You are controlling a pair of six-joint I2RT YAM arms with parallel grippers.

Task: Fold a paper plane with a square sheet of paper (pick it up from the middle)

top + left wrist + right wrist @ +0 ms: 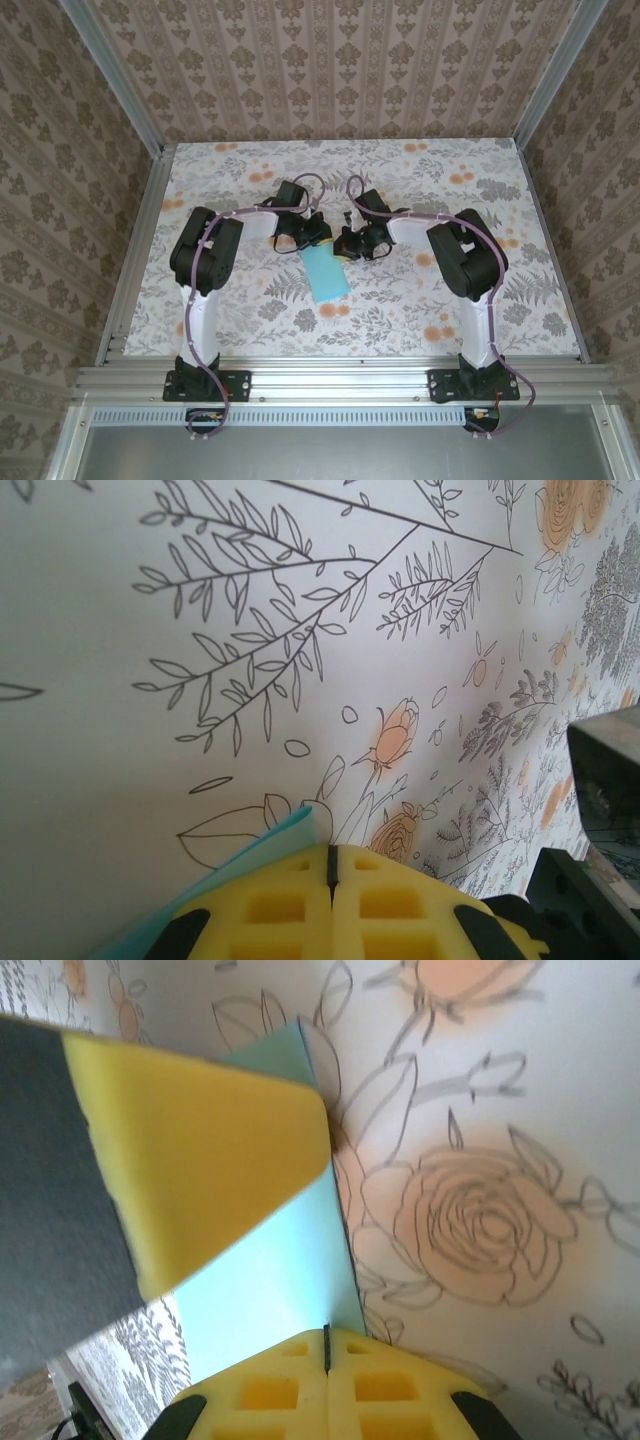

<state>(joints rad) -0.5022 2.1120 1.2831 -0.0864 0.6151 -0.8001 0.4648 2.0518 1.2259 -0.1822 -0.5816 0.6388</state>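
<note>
Two tools meet at the middle of the bench point(230, 180), nose to nose, with the left tool point(313, 237) just left of the right tool point(352, 243). You have both of them closed. In the left wrist view the yellow foam pads point(280, 905) of the left tool point(331, 855) sit pressed together, with only a thin dark seam between them. The right wrist view shows the same tight seam on the right tool point(326, 1335).

Your turquoise paper point(327, 273) lies flat on the bench at the centre, just near of the two tools. From above it reads as a narrow oblong rather than a square. Its far end is tucked under the tool tips and its near end leans slightly right.

From the left wrist, a corner of the paper point(250, 865) rises beside and behind the left side of the pads. You cannot tell from there whether any of it is pinched in the seam.

From the right wrist, the paper point(270, 1290) spreads out from the right tool's pads, its right edge straight against the printed bench. The left tool's yellow pad point(200, 1150) lies across the paper's far part, with one turquoise corner poking out beyond it.

The bench cover carries a print of grey leaves and orange flowers.
</note>
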